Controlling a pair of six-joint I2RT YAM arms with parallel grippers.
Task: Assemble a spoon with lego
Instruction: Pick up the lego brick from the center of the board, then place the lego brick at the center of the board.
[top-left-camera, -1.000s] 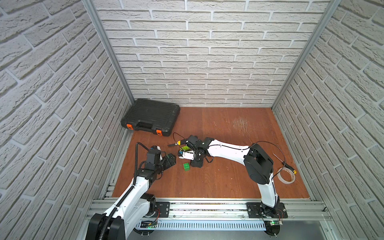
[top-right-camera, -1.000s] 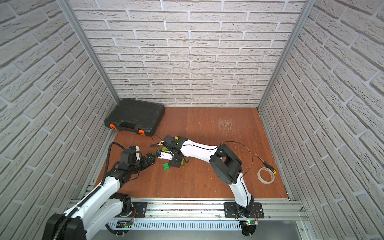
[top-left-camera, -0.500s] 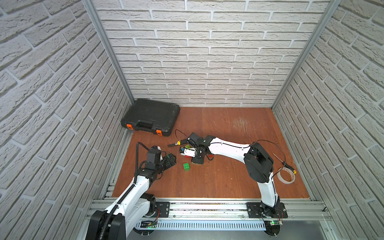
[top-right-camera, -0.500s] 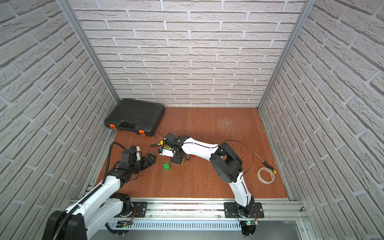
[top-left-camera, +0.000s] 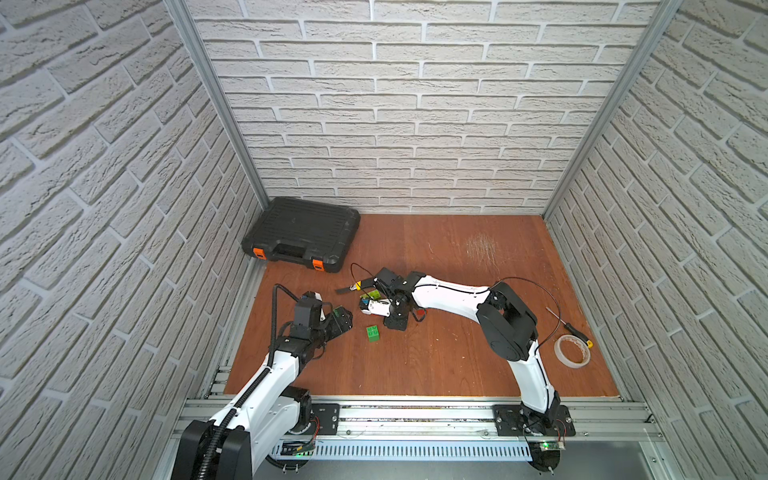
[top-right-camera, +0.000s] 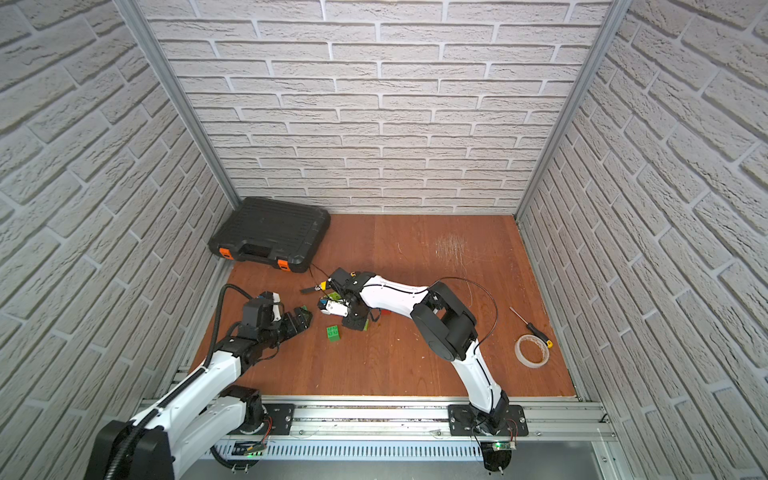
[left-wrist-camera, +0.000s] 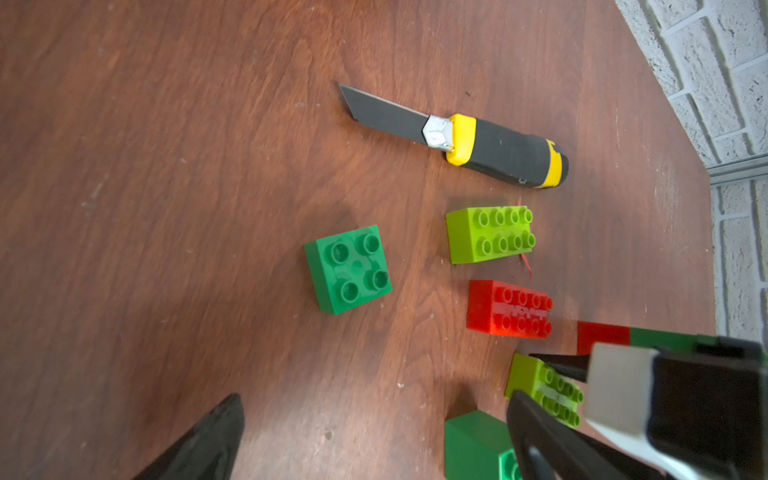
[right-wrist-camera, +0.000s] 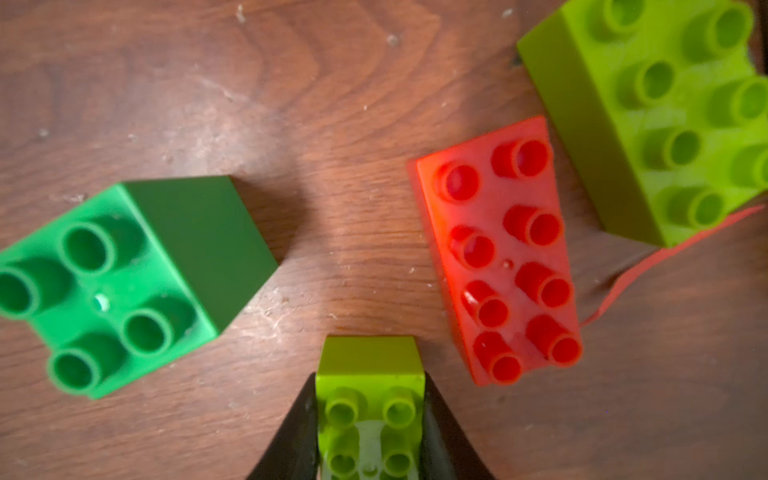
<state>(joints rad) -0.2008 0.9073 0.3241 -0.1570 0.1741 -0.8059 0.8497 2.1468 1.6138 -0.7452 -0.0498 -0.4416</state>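
**Lime brick pinched at right, left jaws wide**

Gripped a lime-green oblong studded plastic brick (right-wrist-camera: 370, 370) across its width in the right gripper (right-wrist-camera: 369, 380), with black fingers (right-wrist-camera: 444, 436) pressed against both long sides, low over the brown wooden tabletop (left-wrist-camera: 166, 166). Showed the left gripper (top-left-camera: 341, 320) spread wide, near but apart from the bricks. Found four more loose on the wood, studs up, close together yet unjoined: two dark green square four-stud bricks (left-wrist-camera: 349, 270), a red oblong eight-stud brick (left-wrist-camera: 509, 309), a second lime-green oblong brick (left-wrist-camera: 490, 235). Noted a black-and-yellow utility knife (left-wrist-camera: 457, 133) just beyond, blade extended.
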